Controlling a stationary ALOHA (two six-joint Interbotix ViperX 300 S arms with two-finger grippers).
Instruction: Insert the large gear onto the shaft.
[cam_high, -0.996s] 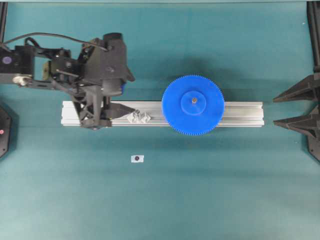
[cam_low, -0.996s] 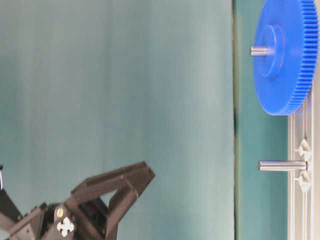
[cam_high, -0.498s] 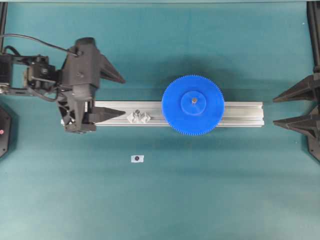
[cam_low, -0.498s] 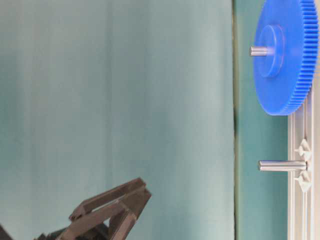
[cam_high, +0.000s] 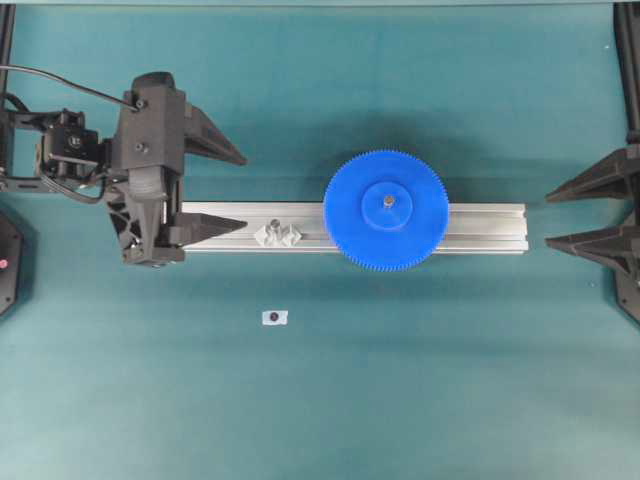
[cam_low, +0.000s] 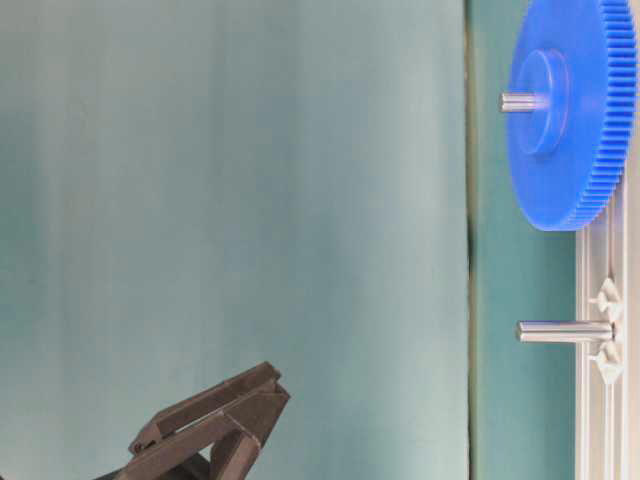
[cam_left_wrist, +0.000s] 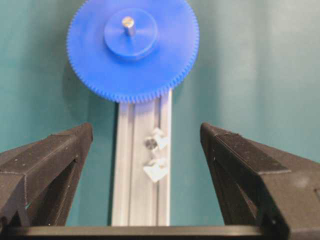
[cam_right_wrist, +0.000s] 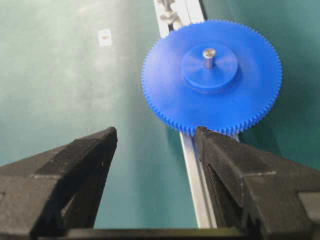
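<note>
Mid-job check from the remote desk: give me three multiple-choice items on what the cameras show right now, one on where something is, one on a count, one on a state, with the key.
1. Where is the large gear?
A. Seated on a shaft on the aluminium rail
B. Lying on the mat beside the rail
C. Held in the left gripper

2. How many upright metal pins stand on the rail?
A. One
B. Two
C. Four

3. How does the left gripper stand?
A. Shut on the gear
B. Shut on nothing
C. Open and empty

Key:
1 A, since the pin pokes up through the gear's hub in both wrist views.
2 B, since the table-level view shows one pin through the gear and a bare pin further along the rail.
3 C, since the left wrist view shows its fingers wide apart with only the rail between them.
</note>
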